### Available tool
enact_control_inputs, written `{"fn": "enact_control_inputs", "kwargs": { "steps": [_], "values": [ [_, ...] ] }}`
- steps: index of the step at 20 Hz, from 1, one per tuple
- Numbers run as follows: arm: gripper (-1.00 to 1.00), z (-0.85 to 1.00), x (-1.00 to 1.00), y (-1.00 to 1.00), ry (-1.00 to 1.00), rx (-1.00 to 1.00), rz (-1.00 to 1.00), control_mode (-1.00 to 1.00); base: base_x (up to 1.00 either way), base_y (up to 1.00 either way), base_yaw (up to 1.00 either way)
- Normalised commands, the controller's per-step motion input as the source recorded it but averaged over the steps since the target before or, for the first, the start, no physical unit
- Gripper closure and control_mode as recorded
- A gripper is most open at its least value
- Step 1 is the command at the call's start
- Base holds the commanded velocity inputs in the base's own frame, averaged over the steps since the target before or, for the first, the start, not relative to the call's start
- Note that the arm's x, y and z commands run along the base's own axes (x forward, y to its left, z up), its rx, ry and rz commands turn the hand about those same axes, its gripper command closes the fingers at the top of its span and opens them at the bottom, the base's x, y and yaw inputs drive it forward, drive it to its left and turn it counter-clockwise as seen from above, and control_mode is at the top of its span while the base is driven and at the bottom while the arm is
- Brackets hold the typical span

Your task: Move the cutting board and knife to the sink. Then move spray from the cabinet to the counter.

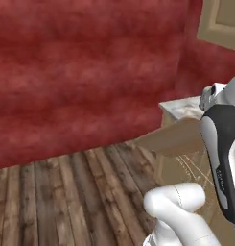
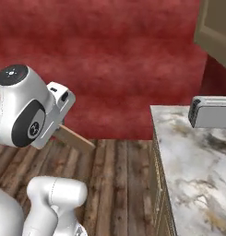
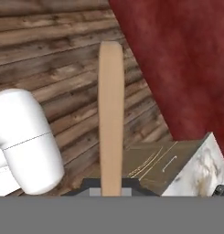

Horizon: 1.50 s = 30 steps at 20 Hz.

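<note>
The pincer (image 3: 111, 192) is closed on the cutting board (image 3: 110, 114), clamping it by one end so that the board stands edge-on between the jaws and projects straight away from the hand. This edge-on hold lets a wide, flat board be carried in a narrow two-finger grip. In the left base view the cutting board (image 1: 169, 138) hangs in the air over the wooden floor (image 1: 66, 192), just off the end corner of the worktop (image 1: 183, 108), touching neither. In the right base view one corner of the board (image 2: 75, 138) protrudes from behind the wrist.

The carry is judged to be in transit toward the sink; the board has not yet been set down.

Hidden or unclear items:
- The finger tips are cut off at the bottom of the hand view, so the contact itself cannot be made out.
- A grey toaster-like appliance (image 2: 210, 112) stands at the far edge of the worktop (image 2: 193, 161), partly cropped.
</note>
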Motion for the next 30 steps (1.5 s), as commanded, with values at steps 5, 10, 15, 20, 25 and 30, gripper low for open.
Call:
{"fn": "enact_control_inputs", "kwargs": {
  "steps": [5, 10, 15, 20, 25, 30],
  "values": [
    [1.00, 0.00, 0.00, 0.00, 0.00, 0.00, 0.00, 1.00, 0.00, 0.03, 1.00],
    [1.00, 0.00, 0.00, 0.00, 0.00, 0.00, 0.00, 1.00, 0.00, 0.01, 0.99],
    [1.00, 0.00, 0.00, 0.00, 0.00, 0.00, 0.00, 1.00, 0.00, 0.00, 0.96],
    [1.00, 0.00, 0.00, 0.00, 0.00, 0.00, 0.00, 1.00, 0.05, 0.01, 0.90],
    [1.00, 0.00, 0.00, 0.00, 0.00, 0.00, 0.00, 1.00, 0.13, 0.05, 0.85],
    [1.00, 0.00, 0.00, 0.00, 0.00, 0.00, 0.00, 1.00, 0.44, 0.17, 0.74]
  ]
}}
